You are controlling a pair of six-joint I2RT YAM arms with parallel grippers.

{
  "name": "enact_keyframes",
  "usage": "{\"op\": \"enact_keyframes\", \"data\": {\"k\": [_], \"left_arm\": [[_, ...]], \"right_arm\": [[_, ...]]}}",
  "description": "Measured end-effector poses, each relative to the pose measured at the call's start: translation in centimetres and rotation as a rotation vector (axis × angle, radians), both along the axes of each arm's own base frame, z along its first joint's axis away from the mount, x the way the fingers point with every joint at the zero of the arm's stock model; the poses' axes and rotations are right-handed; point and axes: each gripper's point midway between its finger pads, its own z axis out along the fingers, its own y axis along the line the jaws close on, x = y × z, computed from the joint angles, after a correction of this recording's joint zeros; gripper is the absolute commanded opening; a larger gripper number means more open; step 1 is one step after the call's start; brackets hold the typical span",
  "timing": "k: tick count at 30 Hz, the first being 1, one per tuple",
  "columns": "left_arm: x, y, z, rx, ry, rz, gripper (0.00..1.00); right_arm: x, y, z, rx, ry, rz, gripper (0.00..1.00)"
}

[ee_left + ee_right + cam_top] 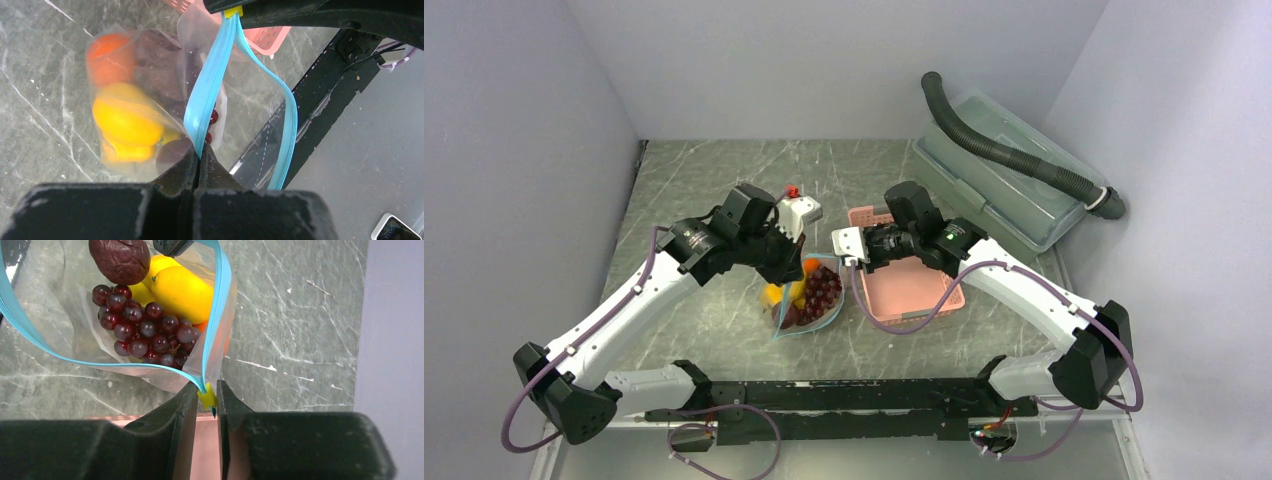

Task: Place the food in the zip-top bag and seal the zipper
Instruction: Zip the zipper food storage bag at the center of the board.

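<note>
The zip-top bag hangs between my two grippers, its lower part on the table. Inside it are dark purple grapes, a reddish-brown round fruit, yellow fruits and an orange. The blue-teal zipper is spread in an open loop. My left gripper is shut on one side of the bag's mouth, partway along the strip. My right gripper is shut on one end, round the slider, which is yellow here. In the top view the left gripper and right gripper flank the bag.
A pink slotted basket sits right of the bag, under the right wrist. A large clear lidded box with a black hose across it is at the back right. Grey walls close in on three sides; a black rail runs along the front.
</note>
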Motion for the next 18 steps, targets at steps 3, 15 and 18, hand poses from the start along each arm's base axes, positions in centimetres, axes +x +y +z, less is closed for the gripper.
{"op": "enact_keyframes", "data": {"k": [3, 15, 18], "left_arm": [[0.0, 0.0, 0.0, 0.001, 0.000, 0.001, 0.02], [0.6, 1.1, 0.6, 0.021, -0.053, 0.058, 0.32], [0.5, 1.7, 1.6, 0.005, -0.089, 0.081, 0.35]], "right_arm": [[0.0, 0.0, 0.0, -0.001, 0.004, 0.000, 0.08], [-1.0, -0.2, -0.2, -0.003, 0.077, -0.009, 0.00], [-1.2, -0.3, 0.3, 0.007, 0.092, -0.021, 0.00]]}}
